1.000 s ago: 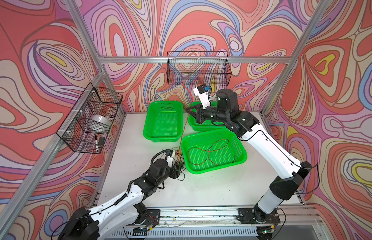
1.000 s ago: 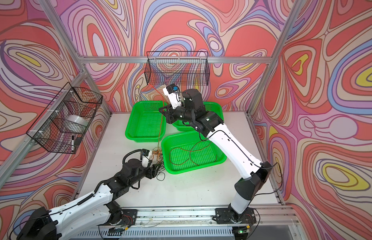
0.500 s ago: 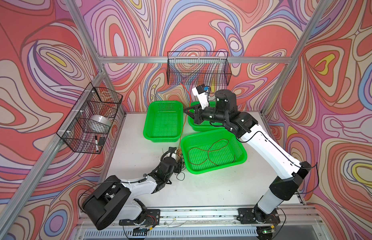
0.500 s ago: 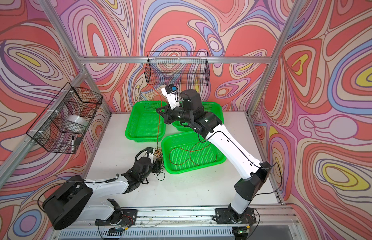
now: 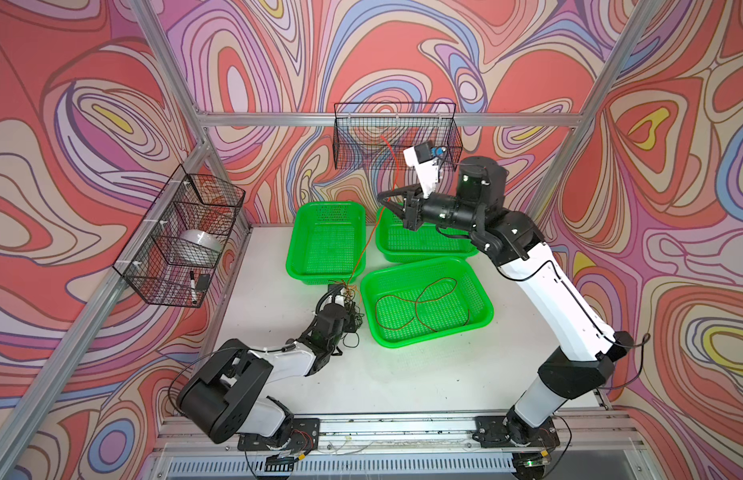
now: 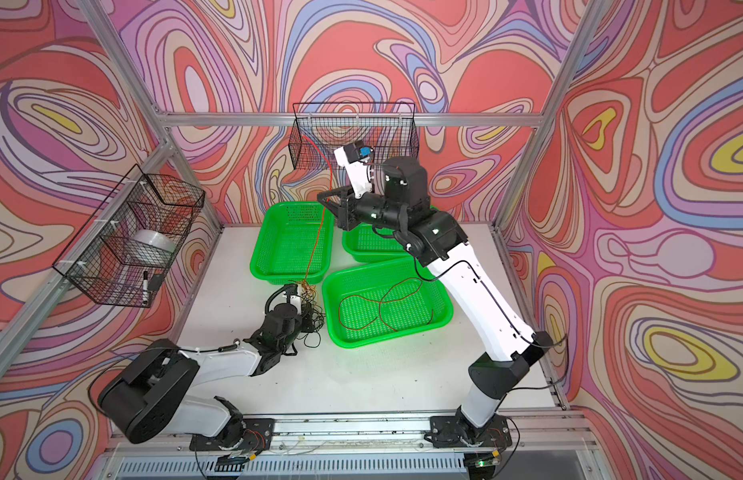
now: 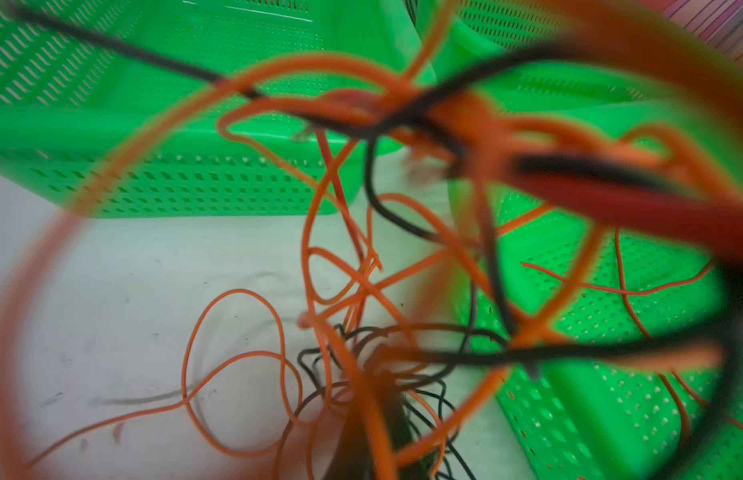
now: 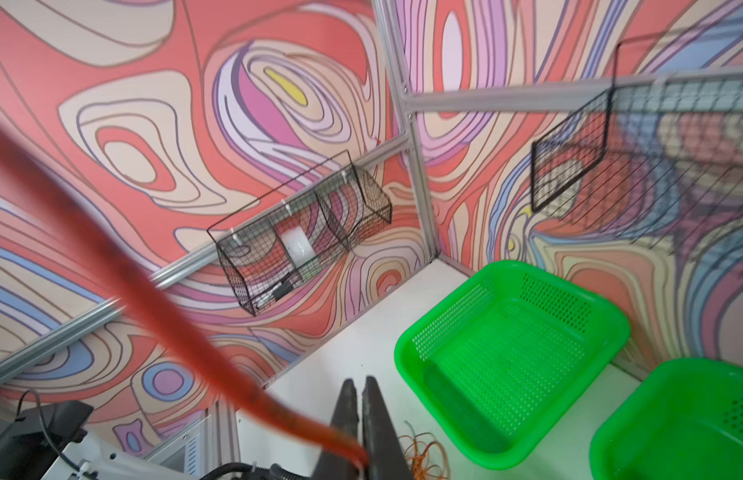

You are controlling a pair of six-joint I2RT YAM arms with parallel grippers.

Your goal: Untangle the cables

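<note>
The cables [image 5: 349, 291] lie mostly in a tangle [image 6: 306, 293] of orange and black loops on the white table [image 5: 274, 307]. It sits right at the tip of the left gripper [image 5: 349, 309], between that gripper and the near corner of the nearest green basket [image 5: 481, 291]. One orange cable [image 5: 364, 249] rises taut out of the tangle to the right gripper [image 5: 383, 198].

That nearest basket, below and in front of the right gripper, holds a dark red cable [image 5: 419, 305] in loose loops. Under the right gripper are the far left green basket [image 5: 319, 277] and the far right green basket [image 5: 428, 254], with the gripper hanging high over the gap between them. Well off to the left gripper's side, a wire basket [image 5: 153, 266] on the wall carries a white roll [image 5: 201, 241] and a marker [image 5: 192, 286].

The right gripper's fingers [image 8: 378, 415] are pressed together, pinching the orange cable. The left gripper is closed too. Its dark fingers [image 7: 388, 409] are buried in the knot and seem to nip a few strands, though the blur hides which.
</note>
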